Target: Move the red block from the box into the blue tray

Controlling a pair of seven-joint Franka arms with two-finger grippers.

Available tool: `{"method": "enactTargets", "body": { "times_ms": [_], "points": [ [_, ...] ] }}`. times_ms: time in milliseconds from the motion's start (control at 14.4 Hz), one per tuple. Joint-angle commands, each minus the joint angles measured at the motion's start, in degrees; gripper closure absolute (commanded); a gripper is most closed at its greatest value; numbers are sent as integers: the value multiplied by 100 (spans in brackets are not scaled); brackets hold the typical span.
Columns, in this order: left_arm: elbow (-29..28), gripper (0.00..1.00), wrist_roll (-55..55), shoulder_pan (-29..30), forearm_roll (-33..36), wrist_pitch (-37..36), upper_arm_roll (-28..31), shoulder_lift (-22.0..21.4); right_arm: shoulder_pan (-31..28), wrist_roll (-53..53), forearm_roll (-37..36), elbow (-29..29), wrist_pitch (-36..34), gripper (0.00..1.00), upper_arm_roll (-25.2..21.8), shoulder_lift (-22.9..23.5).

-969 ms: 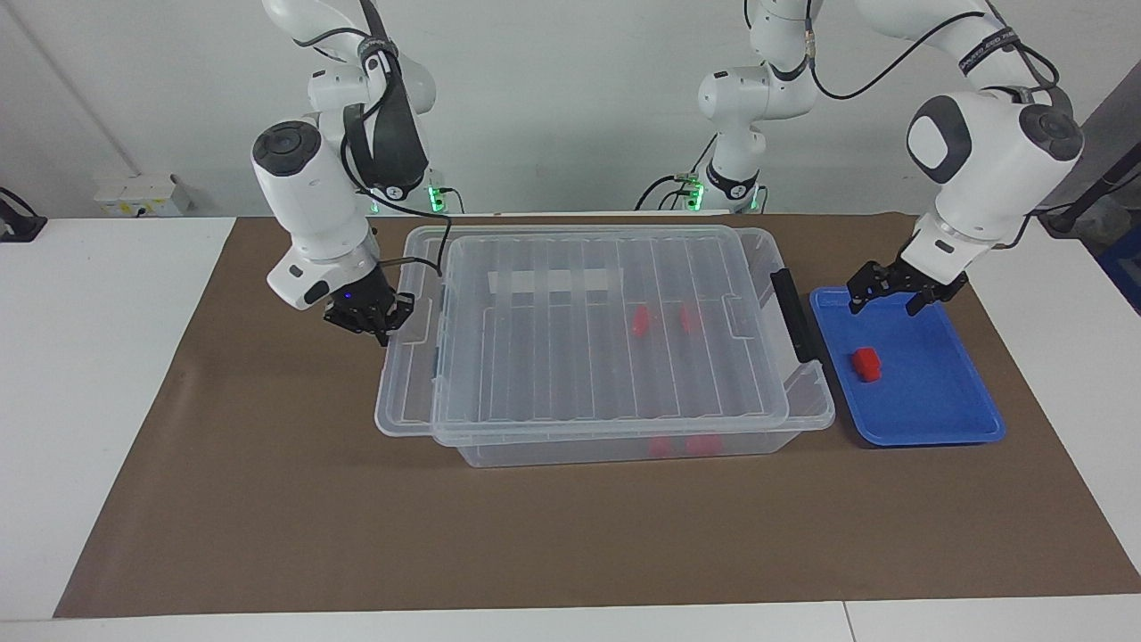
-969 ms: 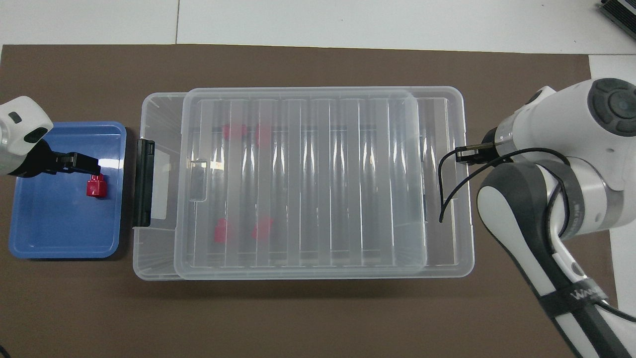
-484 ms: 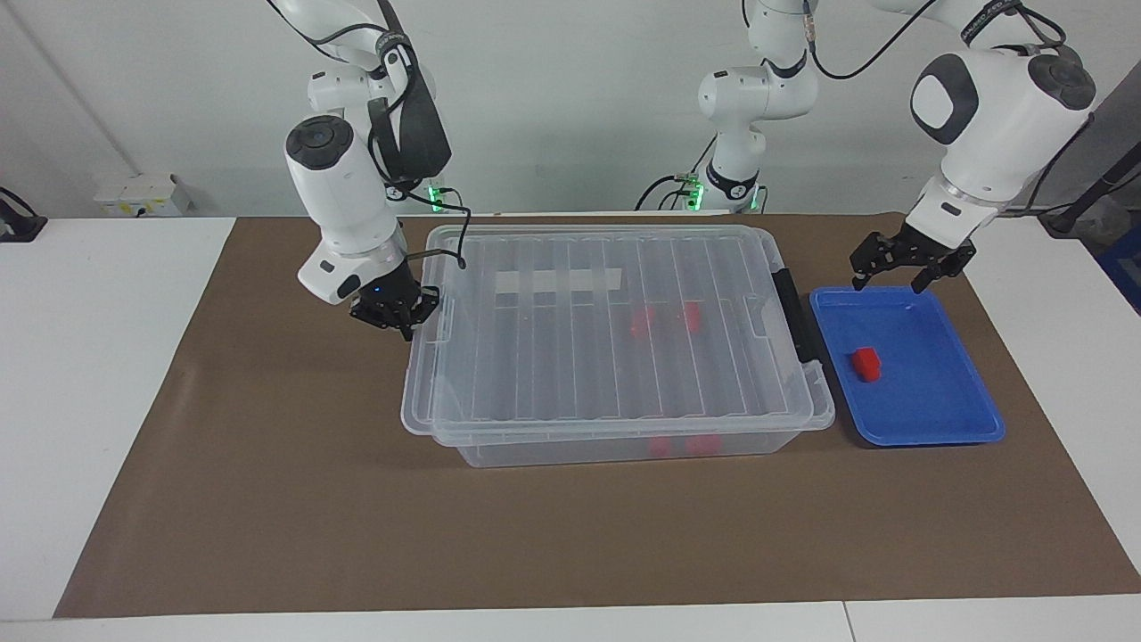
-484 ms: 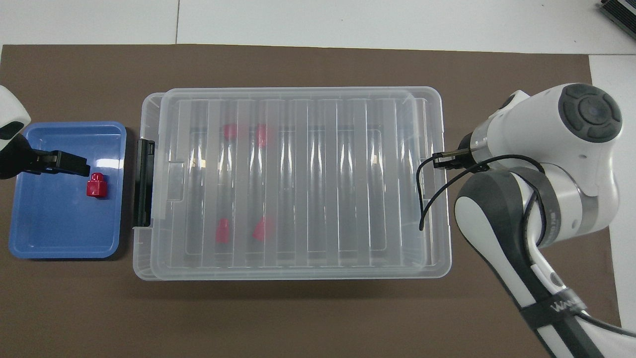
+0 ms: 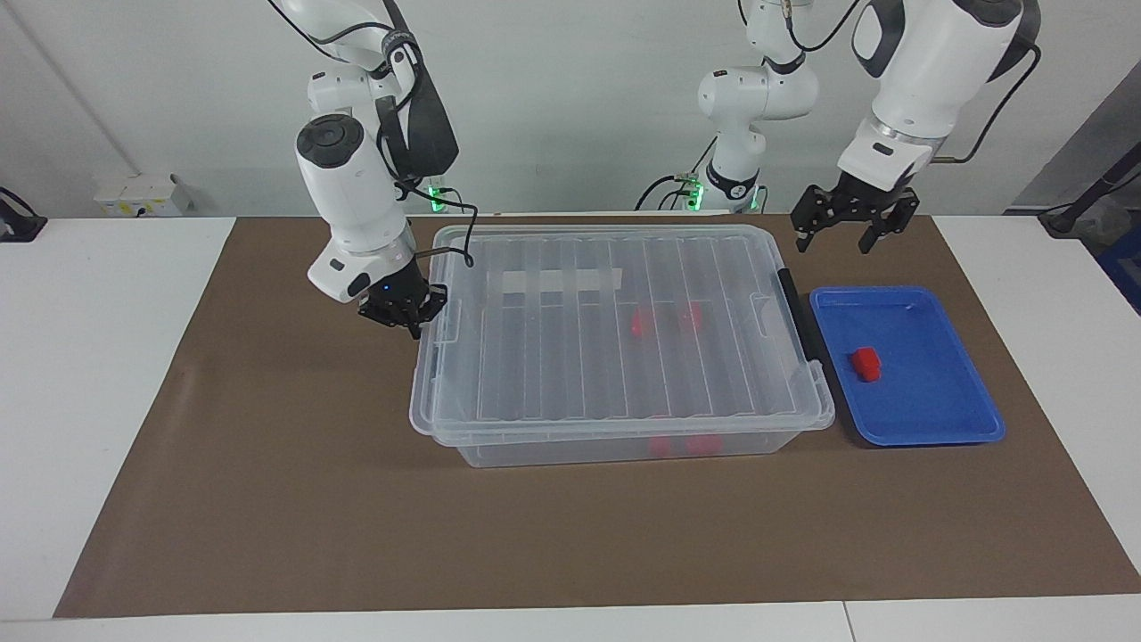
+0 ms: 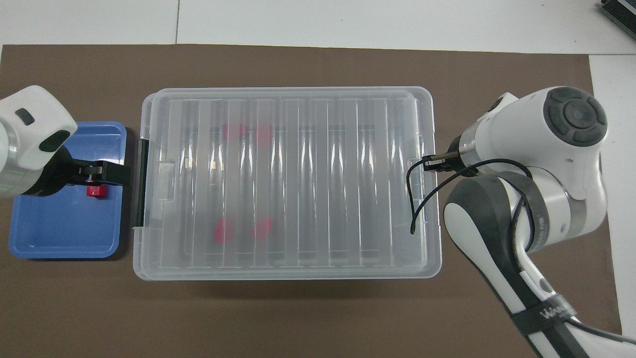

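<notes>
One red block [image 5: 865,363] lies in the blue tray [image 5: 927,419], which sits beside the box's black latch [image 5: 796,312]. The clear box [image 5: 553,450] has its ribbed lid [image 5: 570,339] fully over it. Other red blocks [image 5: 639,323] show through the lid. My right gripper [image 5: 406,314] is at the lid's end toward the right arm and is shut on the lid's edge tab. My left gripper [image 5: 836,241] is open, empty and raised high. In the overhead view the left gripper [image 6: 102,174] partly covers the red block [image 6: 94,192] in the tray [image 6: 59,238]; the right gripper [image 6: 431,163] meets the lid [image 6: 318,179].
A brown mat [image 5: 267,499] covers the white table under the box and tray. The right arm's black cable [image 6: 412,209] hangs over the lid's end. The black latch [image 6: 141,184] lies between box and tray.
The right gripper has slid the lid toward the left arm's end until it covers the box. The left gripper has risen away from the tray; the red block stays in it.
</notes>
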Motion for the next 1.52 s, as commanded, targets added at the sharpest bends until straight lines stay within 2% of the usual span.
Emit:
{"method": "enactTargets", "body": {
  "times_ms": [0, 208, 277, 484, 623, 830, 900, 969, 1038, 1176, 1453],
  "points": [
    [-243, 0, -14, 10, -13, -59, 71, -154, 82, 156, 115, -141, 13, 100, 1, -137],
    [-269, 0, -31, -59, -13, -25, 62, -154, 91, 156, 115, -141, 13, 100, 1, -137],
    [-287, 0, -66, -304, -21, -24, 140, -136, 74, 147, 115, -133, -4, 100, 1, -137],
    [-305, 0, -260, -761, -13, -68, 684, 92, -5, 147, 115, -106, -13, 100, -8, -146],
    [-182, 0, -269, -1105, -13, -138, 1019, 232, -207, 130, 115, -97, -31, 100, -26, -207],
    [423, 0, -278, -1325, -13, -524, 1081, 671, -488, 129, 115, -80, -162, 100, -43, -356],
    [486, 0, -269, -1326, -13, -551, 1134, 672, -620, 121, 115, -62, -267, 79, -52, -409],
    [504, 0, -269, -1317, -13, -543, 1152, 672, -760, 121, 107, -45, -381, 13, -52, -496],
    [504, 0, -260, -1317, -13, -552, 1143, 646, -840, 156, 107, -27, -461, 0, -61, -602],
    [477, 0, -260, -1300, -13, -578, 1143, 585, -919, 165, 54, 130, -741, 0, -96, -691],
    [469, 0, -251, -1238, -13, -499, 1126, 400, -1279, 156, -139, 798, -1409, 0, -131, -682]
  ]
}}
